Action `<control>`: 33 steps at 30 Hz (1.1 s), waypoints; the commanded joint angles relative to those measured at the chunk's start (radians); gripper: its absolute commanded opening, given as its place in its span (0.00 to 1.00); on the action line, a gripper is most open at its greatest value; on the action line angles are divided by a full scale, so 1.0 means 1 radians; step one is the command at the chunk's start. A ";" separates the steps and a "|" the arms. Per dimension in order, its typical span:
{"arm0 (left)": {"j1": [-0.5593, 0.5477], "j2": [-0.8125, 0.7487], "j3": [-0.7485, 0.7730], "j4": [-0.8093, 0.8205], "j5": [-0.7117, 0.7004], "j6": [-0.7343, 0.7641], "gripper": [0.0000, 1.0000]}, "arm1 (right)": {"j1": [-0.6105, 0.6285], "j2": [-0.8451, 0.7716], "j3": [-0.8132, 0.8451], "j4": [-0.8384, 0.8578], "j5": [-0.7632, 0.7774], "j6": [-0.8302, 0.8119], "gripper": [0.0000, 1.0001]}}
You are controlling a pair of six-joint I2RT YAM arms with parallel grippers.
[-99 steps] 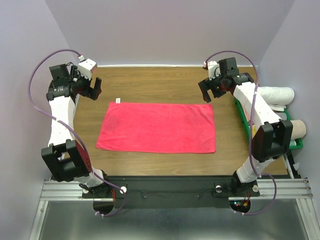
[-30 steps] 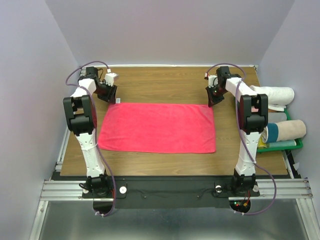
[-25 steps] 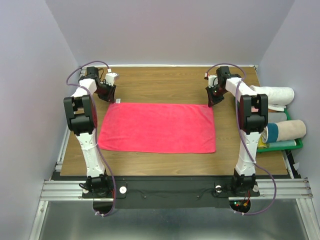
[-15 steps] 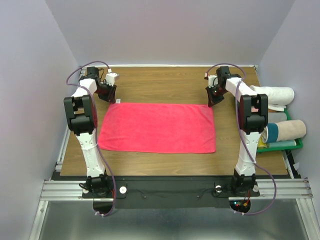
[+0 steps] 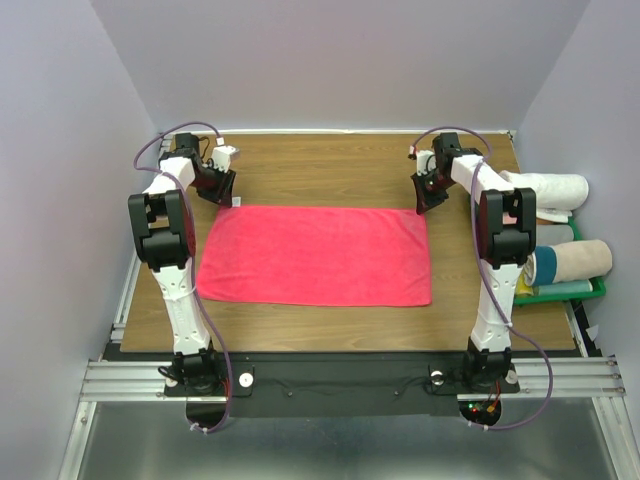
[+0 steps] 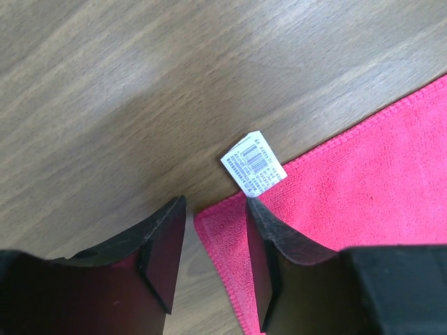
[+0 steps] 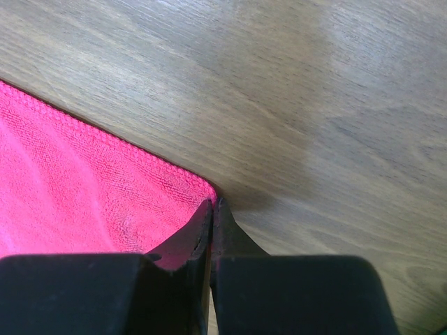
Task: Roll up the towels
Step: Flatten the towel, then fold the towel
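A bright pinkish-red towel (image 5: 315, 255) lies flat on the wooden table (image 5: 330, 165). My left gripper (image 5: 228, 195) is down at its far left corner, by the white tag (image 5: 237, 201). In the left wrist view the left gripper (image 6: 215, 209) is open: one finger rests over the towel (image 6: 363, 181), the other over bare wood, with the corner between them and the tag (image 6: 253, 164) just ahead. My right gripper (image 5: 424, 203) is at the far right corner. In the right wrist view the right gripper (image 7: 213, 204) is shut, its tips pinching the corner of the towel (image 7: 70, 181).
A green bin (image 5: 590, 288) stands on the table at its right edge with a white rolled towel (image 5: 550, 190) and a beige roll (image 5: 585, 258) in it. Purple walls close in on three sides.
Since the earliest frame both arms have stretched out and come down onto the towel's far corners. Over the last second only my left gripper has moved slightly.
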 commanded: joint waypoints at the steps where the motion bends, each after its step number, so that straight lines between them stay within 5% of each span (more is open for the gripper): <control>1: 0.004 -0.053 -0.045 -0.019 -0.059 0.016 0.51 | 0.002 0.001 0.022 -0.007 -0.005 -0.014 0.00; 13: 0.008 -0.069 -0.082 -0.018 -0.061 0.021 0.48 | 0.002 0.004 0.025 -0.007 -0.009 -0.016 0.01; 19: -0.003 -0.062 -0.081 -0.026 -0.033 0.022 0.29 | 0.002 0.004 0.017 -0.009 -0.014 -0.018 0.00; 25: -0.003 -0.072 -0.073 -0.019 0.003 0.015 0.00 | 0.002 0.012 0.032 -0.007 -0.019 -0.019 0.01; 33: 0.002 -0.072 0.023 0.049 0.008 -0.068 0.00 | 0.002 0.092 0.192 -0.007 0.012 0.001 0.01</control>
